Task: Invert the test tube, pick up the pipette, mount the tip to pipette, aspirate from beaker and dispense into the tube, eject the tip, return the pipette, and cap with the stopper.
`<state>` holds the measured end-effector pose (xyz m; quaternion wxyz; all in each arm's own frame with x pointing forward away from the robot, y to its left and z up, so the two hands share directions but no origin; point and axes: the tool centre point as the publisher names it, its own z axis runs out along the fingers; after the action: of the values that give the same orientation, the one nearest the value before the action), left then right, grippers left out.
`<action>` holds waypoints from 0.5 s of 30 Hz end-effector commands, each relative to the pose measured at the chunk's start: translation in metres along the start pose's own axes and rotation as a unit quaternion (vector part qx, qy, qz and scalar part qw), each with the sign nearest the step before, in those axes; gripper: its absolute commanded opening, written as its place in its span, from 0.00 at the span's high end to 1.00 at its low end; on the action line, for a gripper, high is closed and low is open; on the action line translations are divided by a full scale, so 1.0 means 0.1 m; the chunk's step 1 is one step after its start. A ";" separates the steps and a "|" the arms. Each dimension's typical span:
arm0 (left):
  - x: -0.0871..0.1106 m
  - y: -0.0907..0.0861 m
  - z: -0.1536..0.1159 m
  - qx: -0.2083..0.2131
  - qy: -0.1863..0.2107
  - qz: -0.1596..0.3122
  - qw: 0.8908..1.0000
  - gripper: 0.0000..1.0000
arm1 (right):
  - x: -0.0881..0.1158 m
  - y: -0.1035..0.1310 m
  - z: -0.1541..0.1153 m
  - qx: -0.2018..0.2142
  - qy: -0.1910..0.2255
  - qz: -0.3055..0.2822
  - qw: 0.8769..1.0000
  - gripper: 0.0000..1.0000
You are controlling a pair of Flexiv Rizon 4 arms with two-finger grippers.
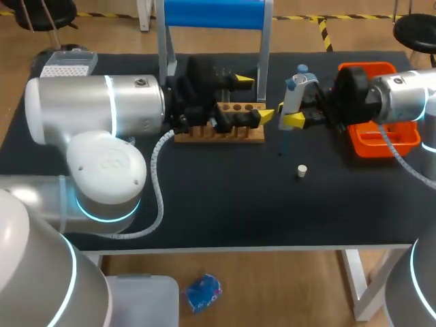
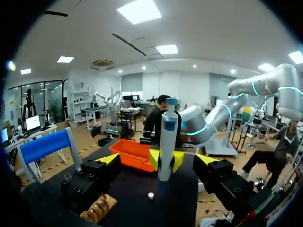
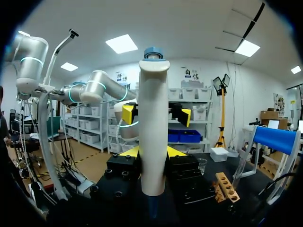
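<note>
My right gripper (image 1: 294,114) is shut on a white pipette (image 1: 297,92) with a blue top, held upright above the table right of the middle. In the right wrist view its yellow tips clamp the pipette's body (image 3: 153,127) from both sides. My left gripper (image 1: 255,97) stands open just left of the pipette, over the right end of the wooden tube rack (image 1: 218,129). From the left wrist the pipette (image 2: 167,142) stands ahead of my open left gripper (image 2: 157,159). A small white stopper (image 1: 302,170) lies on the black table. The test tube stands in the wooden rack.
An orange tray (image 1: 381,139) sits at the right under my right arm. A white tip box (image 1: 66,66) is at the back left. A blue-topped stand (image 1: 214,17) rises behind the rack. A small glass beaker (image 3: 202,165) shows to the right of the right gripper in the right wrist view.
</note>
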<state>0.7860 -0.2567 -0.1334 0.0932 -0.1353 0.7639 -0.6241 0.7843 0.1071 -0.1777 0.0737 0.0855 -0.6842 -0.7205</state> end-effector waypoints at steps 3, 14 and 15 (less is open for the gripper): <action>-0.02 0.04 -0.05 0.260 0.010 0.001 0.966 0.00 | 0.00 0.00 -0.01 0.000 0.001 0.000 1.000 1.00; -0.08 0.08 -0.03 0.274 0.009 0.021 0.961 0.00 | -0.03 -0.14 0.04 0.000 0.004 -0.009 1.000 1.00; -0.08 0.09 -0.04 0.271 0.012 0.020 0.962 0.00 | -0.04 -0.17 0.05 0.000 0.003 -0.009 1.000 1.00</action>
<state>0.7911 -0.2514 -0.1365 0.1084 -0.1138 0.7469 -0.6461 0.7835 0.1092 -0.1860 0.0678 0.0929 -0.6879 -0.7166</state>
